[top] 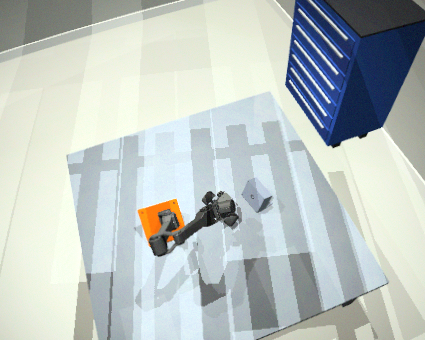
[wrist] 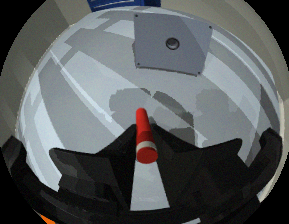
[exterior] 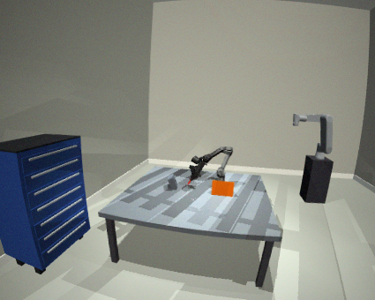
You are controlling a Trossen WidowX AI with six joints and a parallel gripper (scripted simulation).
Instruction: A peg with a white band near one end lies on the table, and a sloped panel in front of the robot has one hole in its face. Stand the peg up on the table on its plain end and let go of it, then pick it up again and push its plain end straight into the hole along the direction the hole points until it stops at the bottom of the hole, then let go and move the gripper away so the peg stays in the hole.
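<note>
Above the table (top: 246, 145) (exterior: 164, 207) (wrist: 90, 75), short of the sloped panel (top: 256, 194) (exterior: 172, 183) (wrist: 160, 60); gripper (top: 230, 210) (exterior: 191, 177) (wrist: 143, 128) clamped on the red peg (exterior: 189, 182) (wrist: 143, 127), white band toward the wrist camera, plain end away. Step in hand looks like carrying to the hole (top: 252, 196) (wrist: 172, 43), the standing presumably done; next move: line up peg with hole axis, then push straight.
</note>
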